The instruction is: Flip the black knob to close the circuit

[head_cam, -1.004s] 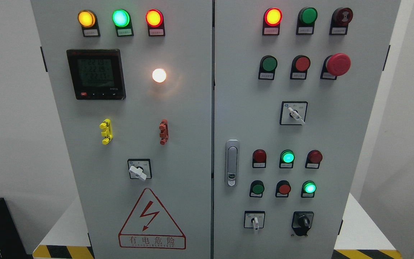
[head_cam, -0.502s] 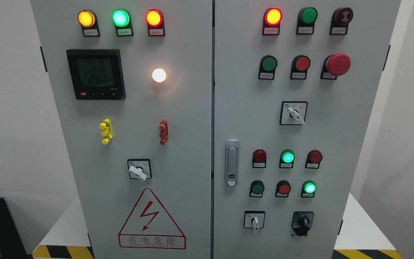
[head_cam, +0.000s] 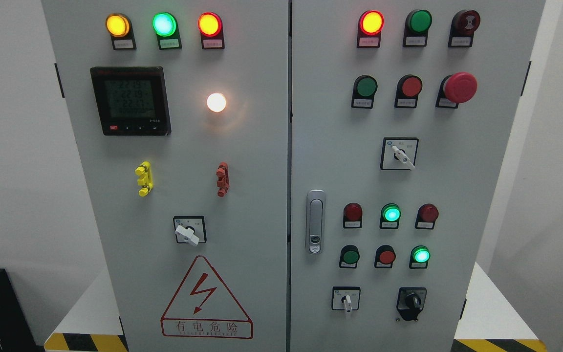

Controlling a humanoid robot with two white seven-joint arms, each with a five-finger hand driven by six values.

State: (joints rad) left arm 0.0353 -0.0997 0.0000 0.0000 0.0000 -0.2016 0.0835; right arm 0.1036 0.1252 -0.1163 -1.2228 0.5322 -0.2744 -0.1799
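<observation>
black knob: one, low on the cabinet's right door, right of and below the door handle, untouched
white-lever switches: three; one just left of the knob, one well above it, one on the left door
lit green lamps: two above the knob, one at top left
red mushroom button: one, upper right
meter: one, left door
warning triangle: one, far left of the knob
hands, fingers: none in view, state cannot be told
</observation>
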